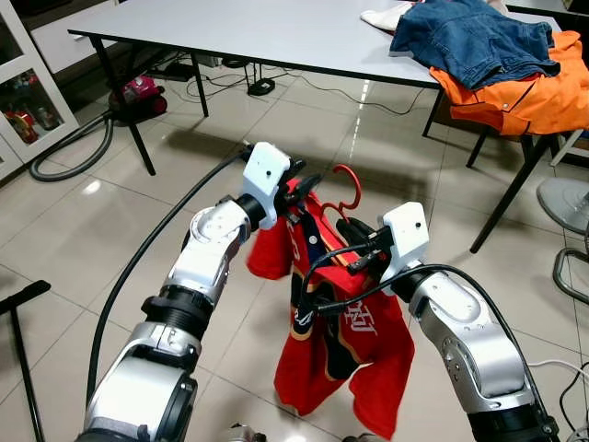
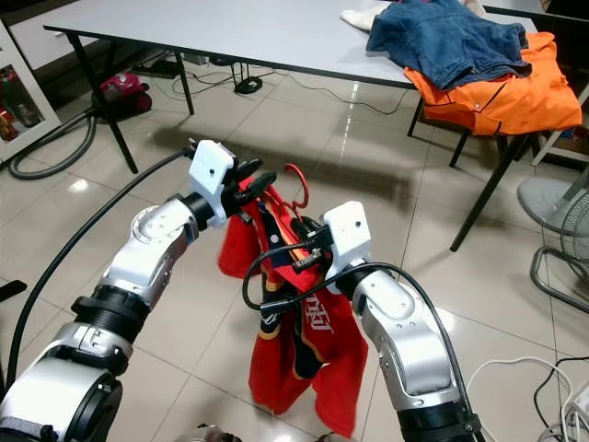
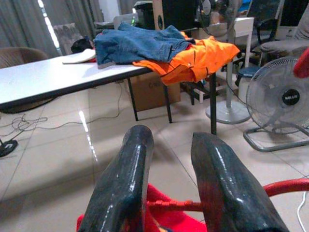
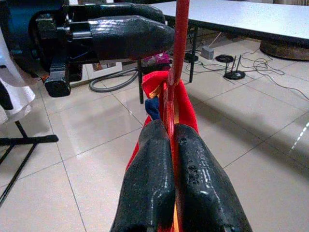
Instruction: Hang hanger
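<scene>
- A red plastic hanger (image 1: 342, 189) with a curled hook is held in mid-air above the glossy tiled floor (image 1: 110, 230), between the two silver arms.
- A red jersey (image 1: 354, 345) of soft, limp cloth with dark panels and white lettering droops from the hanger in loose folds.
- The right end effector (image 4: 170, 145) has its rounded, glossy black fingers pressed together on the hanger's thin red bar.
- The left end effector (image 3: 169, 159) sits at the hanger's other shoulder, its fingers parted with the red bar lying across between them; whether they touch it I cannot tell.
- Beyond, a flat pale grey counter (image 1: 276, 32) on thin dark legs carries crumpled blue denim (image 1: 474, 37) and a smooth orange garment (image 1: 525, 92).
</scene>
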